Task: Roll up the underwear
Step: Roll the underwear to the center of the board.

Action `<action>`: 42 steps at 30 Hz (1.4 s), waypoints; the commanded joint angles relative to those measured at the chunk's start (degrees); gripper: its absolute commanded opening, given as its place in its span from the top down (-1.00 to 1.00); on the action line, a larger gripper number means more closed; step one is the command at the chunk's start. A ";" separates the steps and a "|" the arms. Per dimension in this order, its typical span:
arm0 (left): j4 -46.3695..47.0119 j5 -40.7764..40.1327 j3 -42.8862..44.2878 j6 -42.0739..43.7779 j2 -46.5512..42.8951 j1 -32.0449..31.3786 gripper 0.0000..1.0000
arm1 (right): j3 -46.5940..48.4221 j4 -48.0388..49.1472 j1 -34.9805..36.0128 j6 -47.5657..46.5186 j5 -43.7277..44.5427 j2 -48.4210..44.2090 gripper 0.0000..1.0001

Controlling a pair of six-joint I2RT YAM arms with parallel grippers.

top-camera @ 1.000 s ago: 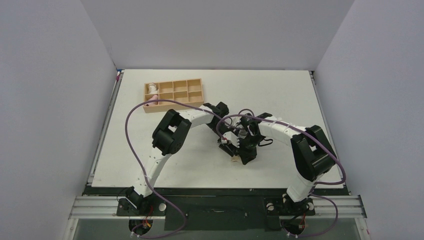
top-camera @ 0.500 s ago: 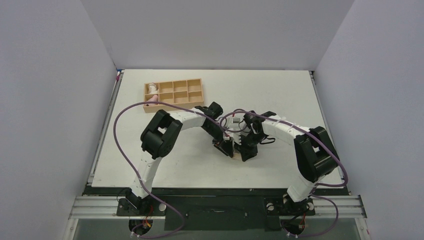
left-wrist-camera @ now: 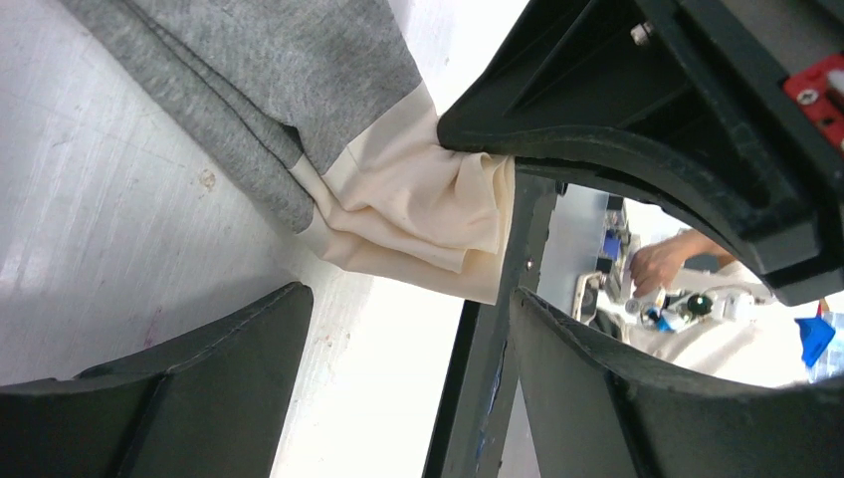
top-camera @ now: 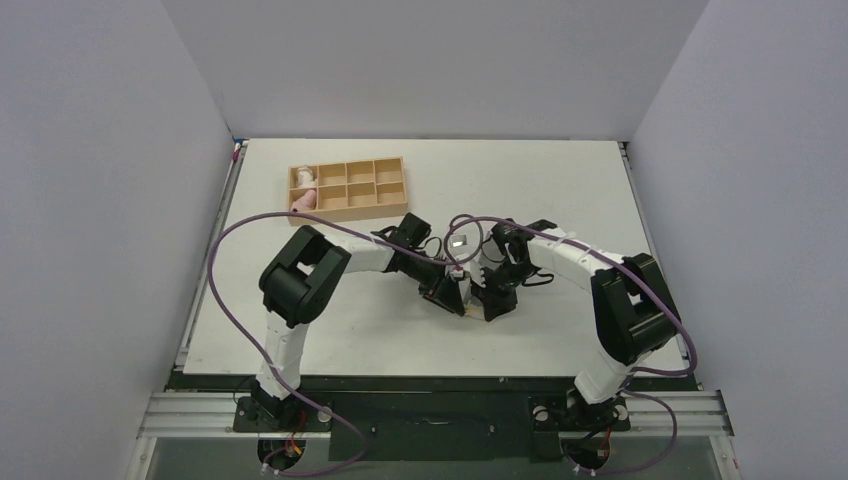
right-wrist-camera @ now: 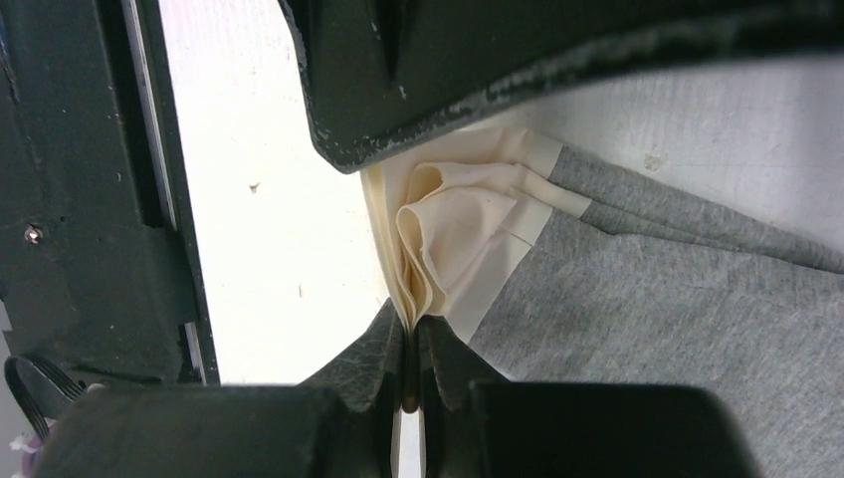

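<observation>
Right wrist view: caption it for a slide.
Right gripper pinches the beige strip of the underwear over a white table.

The whole surface (top-camera: 560,180) is viewed from high above its near edge, looking down. Both wrist views are held very close, and the beige edge of the underwear (left-wrist-camera: 338,119) is shared between them.

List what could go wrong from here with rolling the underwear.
1. The right gripper pinches only the edge of the beige strip; a tug may pull it free.
2. The open left gripper sits close beside the right one, so fingers may clash.
3. The underwear is bunched there, so the roll may start uneven.
</observation>
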 commanded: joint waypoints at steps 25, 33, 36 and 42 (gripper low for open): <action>10.77 -13.37 -11.84 9.59 -15.92 12.35 -0.46 | 17.81 -22.36 -7.55 -2.94 0.06 19.91 1.00; -3.78 -16.33 -11.83 24.32 -22.80 12.21 -0.45 | 19.96 -23.58 -4.25 -2.43 0.20 24.10 1.00; -6.76 -17.58 -11.87 27.21 -25.36 11.95 -0.45 | 19.99 -23.62 -3.29 -1.74 0.21 24.04 1.00; -9.80 -21.72 -13.12 34.81 -30.52 7.10 -0.45 | 20.96 -23.84 -2.23 -0.35 0.16 25.77 1.00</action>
